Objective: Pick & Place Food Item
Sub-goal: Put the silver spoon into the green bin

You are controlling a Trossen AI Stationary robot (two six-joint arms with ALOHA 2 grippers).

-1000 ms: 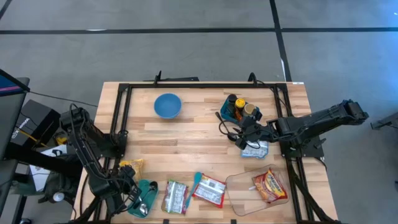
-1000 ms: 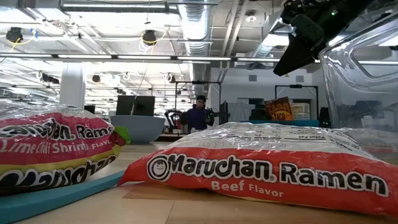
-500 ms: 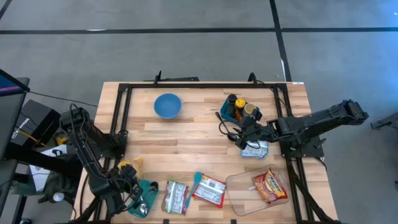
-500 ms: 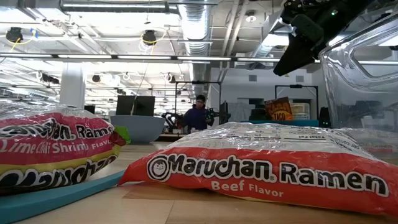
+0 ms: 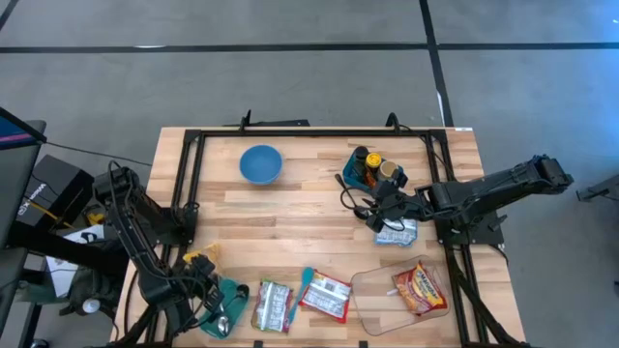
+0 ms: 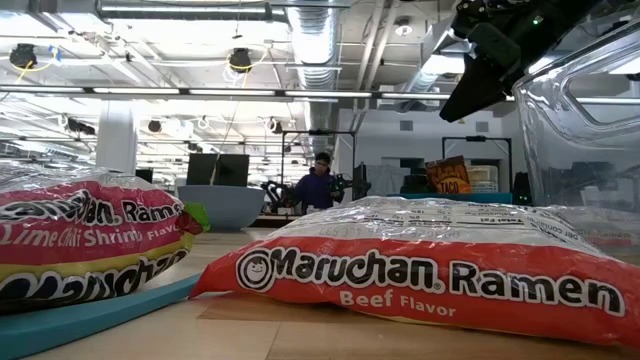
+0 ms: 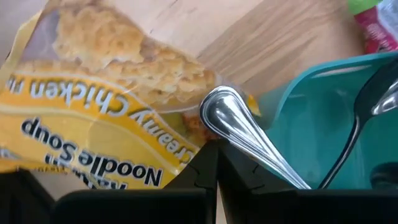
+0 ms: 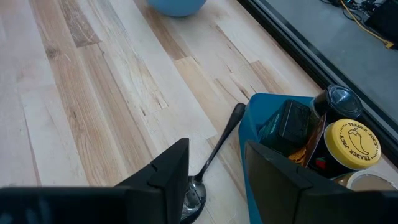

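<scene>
Wooden table in an open workshop, food packets along its near edge.

High view: the table [image 5: 290, 208] has bare boards mid-left; a blue bowl [image 5: 260, 163] sits far, a blue bin [image 5: 366, 166] holds bottles, and a clear tray [image 5: 387, 295] holds a ramen packet [image 5: 419, 288].
Low view: a person [image 6: 318, 185] stands in the room behind.
Left wrist view: the left gripper [image 7: 217, 163] is closed at the edge of the yellow noodle soup packet [image 7: 106, 118] beside a teal container [image 7: 323, 137].
Right wrist view: the right gripper [image 8: 216, 165] hangs half open, empty, above a black spoon [image 8: 211, 158].
</scene>
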